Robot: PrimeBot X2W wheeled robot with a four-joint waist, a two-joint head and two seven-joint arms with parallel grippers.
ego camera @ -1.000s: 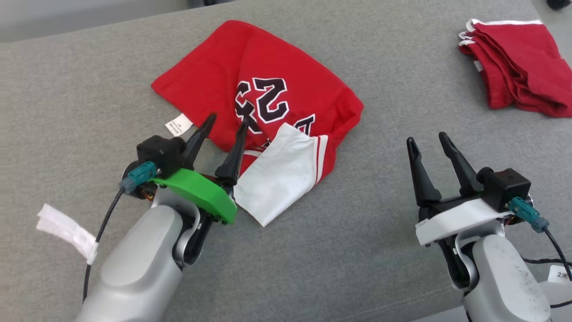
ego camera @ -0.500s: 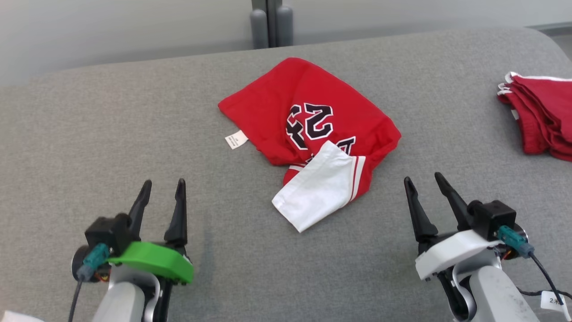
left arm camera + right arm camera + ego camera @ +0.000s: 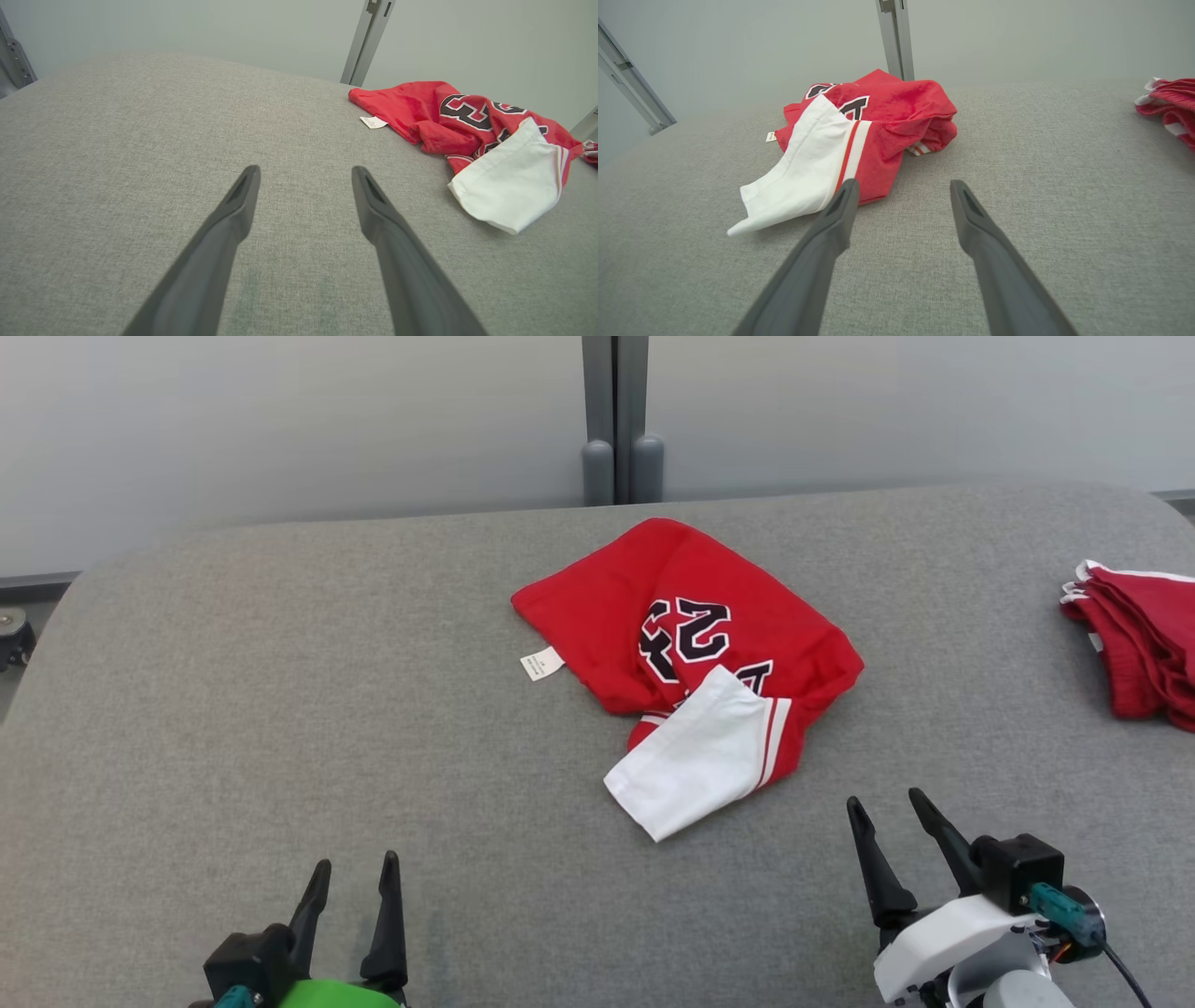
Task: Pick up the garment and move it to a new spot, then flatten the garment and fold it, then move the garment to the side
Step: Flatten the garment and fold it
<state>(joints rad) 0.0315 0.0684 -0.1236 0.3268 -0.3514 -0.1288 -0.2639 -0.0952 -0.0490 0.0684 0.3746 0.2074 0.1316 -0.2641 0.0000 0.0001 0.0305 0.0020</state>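
The garment (image 3: 691,663) is a crumpled red jersey with black-and-white numbers and a white flap turned out at its near edge. It lies in a heap on the grey surface, just right of centre. It also lies at the right of the left wrist view, garment (image 3: 467,126), and at the upper left of the right wrist view, garment (image 3: 878,121). My left gripper (image 3: 355,868) hangs open at the bottom left, well short of it. Near the bottom right, my right gripper (image 3: 887,798) is open too, just in front of the garment's right side. Both are empty.
A second red cloth pile (image 3: 1144,644) with white trim sits at the far right edge of the grey padded surface (image 3: 280,709). Behind the surface stands a pale wall with a grey post (image 3: 614,420). A small white label (image 3: 541,664) sticks out from the garment's left edge.
The left gripper has drawn back from the garment's near edge to the bottom left, empty. The head camera has tilted up, so the whole scene has slid down and the wall has come into sight.
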